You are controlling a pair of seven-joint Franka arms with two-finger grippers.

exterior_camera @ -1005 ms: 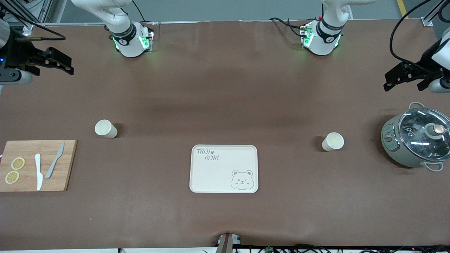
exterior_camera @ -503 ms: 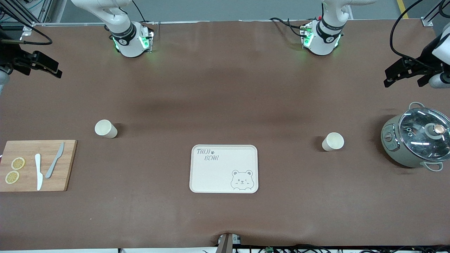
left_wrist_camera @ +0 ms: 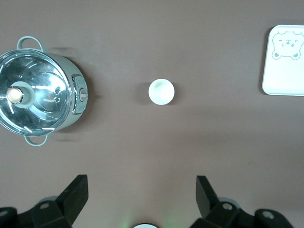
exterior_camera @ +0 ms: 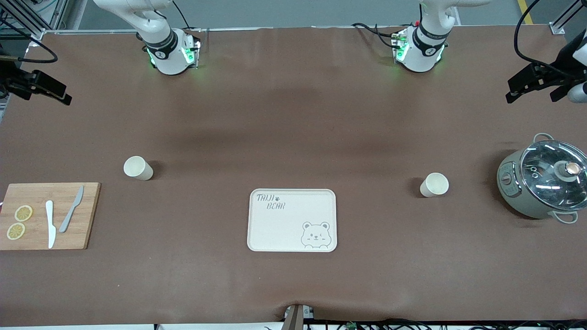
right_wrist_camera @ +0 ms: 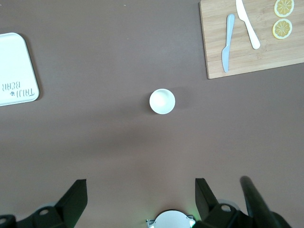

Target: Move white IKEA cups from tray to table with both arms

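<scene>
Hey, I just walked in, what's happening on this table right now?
Nothing is being handled. Both white cups stand on the brown table, one near the cutting board, the other beside the lidded pot. The bear tray between them carries nothing. The right claw and the left claw are open, empty, up in the air at their own ends of the table.
</scene>
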